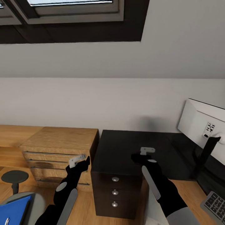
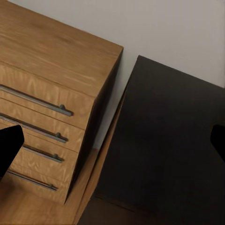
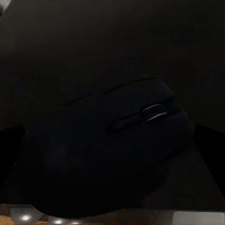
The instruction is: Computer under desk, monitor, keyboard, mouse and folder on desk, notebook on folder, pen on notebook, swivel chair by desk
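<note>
Jaws of right gripper [image 1: 137, 157] closed around small black oval mouse [image 3: 110, 145], above glossy black desk [image 1: 125, 147] over its drawers. Left gripper [image 1: 83, 161] spread, empty. Best lowered gently beside slim black keyboard [image 1: 215, 206], near white-backed monitor [image 1: 200, 125].

Left arm: raised at my 11 o'clock, left gripper [image 1: 82, 161] holding nothing, fingers [image 2: 9, 145] spread wide.
Right arm: stretched toward 12 o'clock, right gripper [image 1: 139, 157] low, fingers flanking the mouse [image 3: 110, 145].
</note>
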Tool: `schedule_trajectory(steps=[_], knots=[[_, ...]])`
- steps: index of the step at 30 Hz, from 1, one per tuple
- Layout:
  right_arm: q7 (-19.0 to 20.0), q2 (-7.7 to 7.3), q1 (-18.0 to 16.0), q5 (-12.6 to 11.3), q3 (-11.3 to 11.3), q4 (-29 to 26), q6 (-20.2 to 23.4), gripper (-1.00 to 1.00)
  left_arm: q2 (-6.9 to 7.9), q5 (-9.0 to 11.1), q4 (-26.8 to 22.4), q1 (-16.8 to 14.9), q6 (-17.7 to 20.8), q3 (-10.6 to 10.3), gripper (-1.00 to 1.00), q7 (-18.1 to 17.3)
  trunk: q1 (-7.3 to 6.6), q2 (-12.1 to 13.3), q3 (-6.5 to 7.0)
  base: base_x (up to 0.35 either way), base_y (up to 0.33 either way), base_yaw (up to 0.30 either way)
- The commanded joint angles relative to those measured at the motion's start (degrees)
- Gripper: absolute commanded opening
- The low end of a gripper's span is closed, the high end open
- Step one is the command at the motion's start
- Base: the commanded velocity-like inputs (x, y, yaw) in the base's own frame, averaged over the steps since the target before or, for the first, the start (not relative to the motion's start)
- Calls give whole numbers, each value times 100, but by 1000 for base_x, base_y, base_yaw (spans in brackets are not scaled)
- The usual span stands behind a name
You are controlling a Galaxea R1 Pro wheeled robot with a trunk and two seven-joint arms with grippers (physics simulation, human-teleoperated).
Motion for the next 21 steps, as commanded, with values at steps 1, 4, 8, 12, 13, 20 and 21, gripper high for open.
schedule_trajectory(steps=[1,4,8,12,13,20,21], knots=[[38,-8,-5,-56,9,4,19,-100,2,52,-8,-6,17,-8,100,45,4,-4,-7,318,0,0],[441,-48,-4,-59,9,34,86,-100,4,53,-12,-3,18,-3,100,45,4,-4,-7,212,0,0],[1173,-143,-4,-61,-12,178,166,-100,4,53,-17,-3,19,1,100,45,4,-4,-7,50,0,0],[1512,-200,-10,-54,-34,521,176,-100,4,53,-23,-4,19,1,100,45,4,-4,-7,8,0,0],[1547,-206,-12,-53,-38,573,179,-100,4,53,-23,-4,19,-1,100,45,4,-4,-7,3,0,0],[1555,-191,-23,-55,-37,695,679,-100,4,53,-41,-1,19,1,100,45,4,-4,-7,1,0,0],[1552,-184,-23,-57,-36,696,766,-100,4,53,-46,-4,19,1,100,45,4,-4,-7,0,0,0]])
